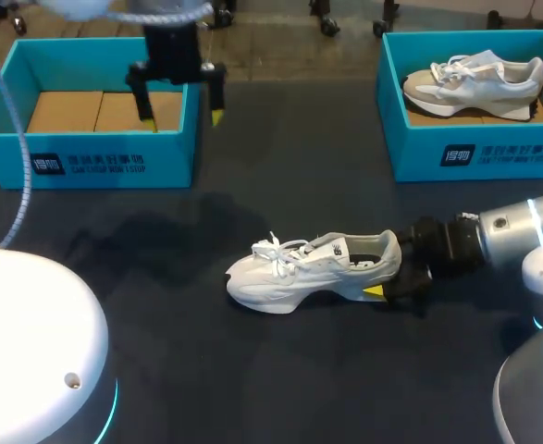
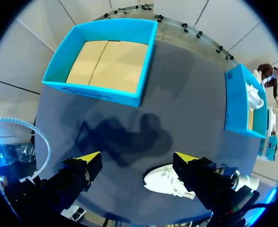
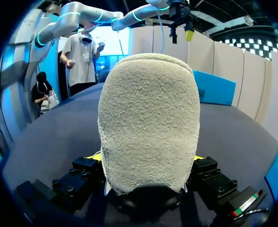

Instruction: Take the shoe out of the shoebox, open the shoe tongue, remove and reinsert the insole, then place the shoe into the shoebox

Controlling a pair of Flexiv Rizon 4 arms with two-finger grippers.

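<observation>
Slippage at the heel is the main worry: the right gripper has its jaws closed on the heel of the white sneaker, one finger on each side of the soft fuzzy collar and nothing further forward. The sneaker rests on its sole near the middle of the worktop, toe towards the left edge. My guess is that a lift or a tug on the tongue would swing the toe down or squeeze the collar out of the grip. Loose laces over the tongue could catch a fingertip. The left gripper hangs high over the open worktop in front of the empty shoebox at the far left corner, jaws wide apart, holding nothing, well apart from the sneaker. Worktop is dark and matt, likely grippy enough to drag the sole. Open space all round the sneaker. A second shoebox at the far right corner holds another sneaker, so a mix-up of boxes is possible.
</observation>
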